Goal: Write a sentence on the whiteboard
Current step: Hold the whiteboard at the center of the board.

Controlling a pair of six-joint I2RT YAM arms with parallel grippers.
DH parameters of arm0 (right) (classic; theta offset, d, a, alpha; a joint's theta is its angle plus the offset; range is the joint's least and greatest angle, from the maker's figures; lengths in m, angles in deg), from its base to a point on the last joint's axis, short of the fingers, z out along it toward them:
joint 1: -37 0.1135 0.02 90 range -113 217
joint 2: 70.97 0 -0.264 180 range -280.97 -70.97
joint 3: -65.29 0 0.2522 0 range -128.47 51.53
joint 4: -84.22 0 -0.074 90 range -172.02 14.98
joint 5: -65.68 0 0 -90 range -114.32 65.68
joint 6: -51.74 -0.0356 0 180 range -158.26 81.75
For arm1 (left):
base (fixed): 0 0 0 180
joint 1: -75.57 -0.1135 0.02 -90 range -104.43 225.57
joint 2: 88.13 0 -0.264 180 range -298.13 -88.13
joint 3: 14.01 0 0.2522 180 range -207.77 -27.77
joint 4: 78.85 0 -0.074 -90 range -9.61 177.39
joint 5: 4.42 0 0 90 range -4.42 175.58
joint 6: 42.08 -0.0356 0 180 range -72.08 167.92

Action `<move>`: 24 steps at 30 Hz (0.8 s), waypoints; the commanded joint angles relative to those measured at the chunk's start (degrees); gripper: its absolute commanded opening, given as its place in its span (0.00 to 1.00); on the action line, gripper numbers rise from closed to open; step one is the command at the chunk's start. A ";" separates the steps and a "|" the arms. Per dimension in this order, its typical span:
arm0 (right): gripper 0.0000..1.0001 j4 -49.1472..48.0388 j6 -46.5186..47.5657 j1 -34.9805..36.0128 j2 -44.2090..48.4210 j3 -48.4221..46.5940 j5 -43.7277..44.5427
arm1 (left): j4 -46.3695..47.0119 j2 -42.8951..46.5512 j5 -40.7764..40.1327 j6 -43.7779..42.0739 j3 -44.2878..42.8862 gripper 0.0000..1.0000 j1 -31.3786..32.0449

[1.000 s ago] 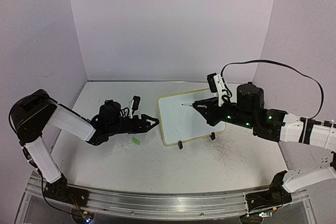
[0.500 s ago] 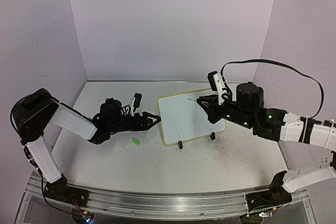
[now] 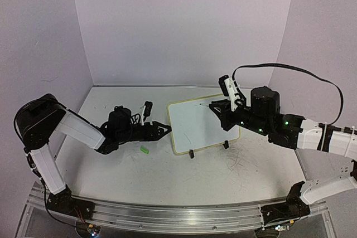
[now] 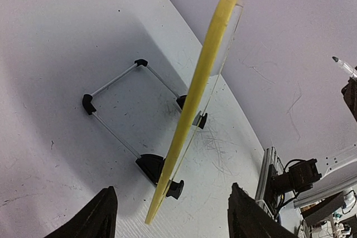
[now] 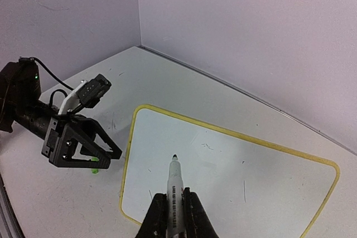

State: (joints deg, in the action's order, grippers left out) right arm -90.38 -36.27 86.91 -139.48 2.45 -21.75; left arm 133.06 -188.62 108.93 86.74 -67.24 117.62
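Right gripper (image 5: 176, 204): clamped tight on marker (image 5: 175, 185); tip near whiteboard (image 3: 192, 129) upper face, contact unclear.
Left gripper (image 3: 163, 129): jaws spread wide, empty, just beside whiteboard's left edge, apart from it.
Whiteboard: tilted on wire stand (image 4: 88, 103), on tabletop (image 3: 167, 176).

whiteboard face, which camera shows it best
Right wrist: it looks down on the whiteboard, showing almost the whole face, with only faint marks. Top external shows the face too, but small and slanted. Left wrist sees it edge-on: just the yellow rim and wire stand.
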 commanded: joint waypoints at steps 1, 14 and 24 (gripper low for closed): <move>0.00 -2.39 1.43 0.21 -1.17 -2.08 -1.73 | 2.56 -0.91 0.75 -1.88 -3.35 0.65 0.51; 0.00 -5.90 0.33 0.19 -6.73 -3.70 -6.79 | 3.40 -3.35 0.57 -2.93 -5.82 0.48 0.65; 0.00 -6.38 0.29 0.20 -8.48 -4.11 -8.10 | 3.74 -5.33 1.24 -4.17 -7.11 0.32 0.59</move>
State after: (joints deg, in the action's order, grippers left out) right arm -93.79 -35.93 86.93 -147.96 0.61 -28.92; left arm 134.14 -193.24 109.54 84.30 -72.45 118.05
